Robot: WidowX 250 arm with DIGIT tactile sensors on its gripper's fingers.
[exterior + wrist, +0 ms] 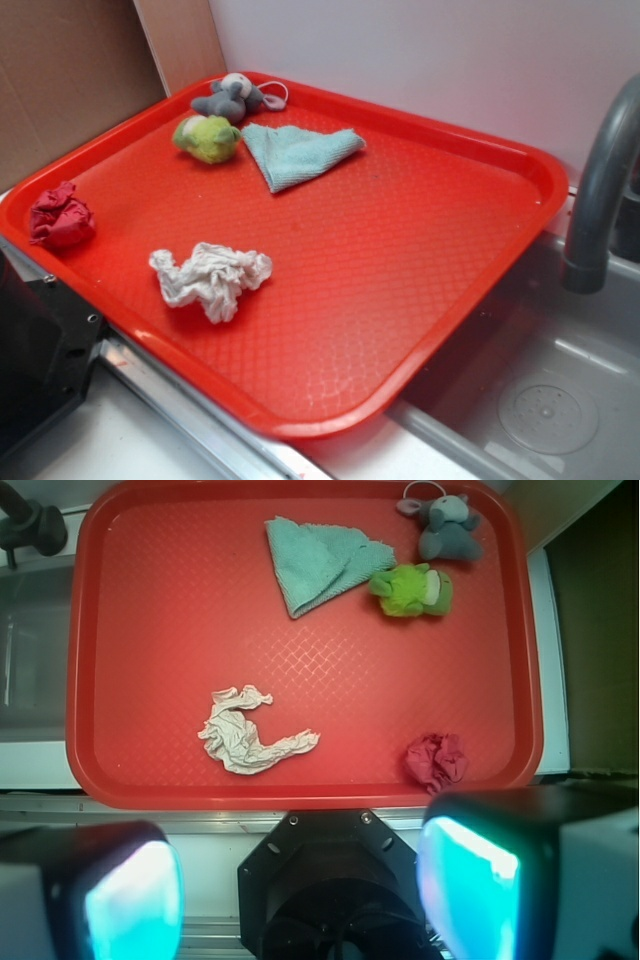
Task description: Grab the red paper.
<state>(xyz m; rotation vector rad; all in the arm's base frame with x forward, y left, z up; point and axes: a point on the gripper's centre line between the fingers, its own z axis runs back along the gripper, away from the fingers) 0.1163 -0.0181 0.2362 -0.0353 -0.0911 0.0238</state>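
Observation:
The red paper point(60, 218) is a small dark-red wrinkly wad at the left edge of the big red tray point(400, 260). In the wrist view it point(437, 761) lies near the tray's point(170, 650) lower right rim. My gripper point(300, 895) is open and empty, high above, with its fingers point(468, 890) wide apart at the bottom of the view. The red paper sits just above the right finger in the picture. The gripper itself is not seen in the exterior view.
A white paper wad point(212, 278) point(245, 734), a teal cloth point(298, 152), a green plush toy point(207, 138) and a grey plush toy point(232, 98) lie on the tray. A sink with a grey faucet point(600, 190) is at the right. The black robot base point(335, 885) is below.

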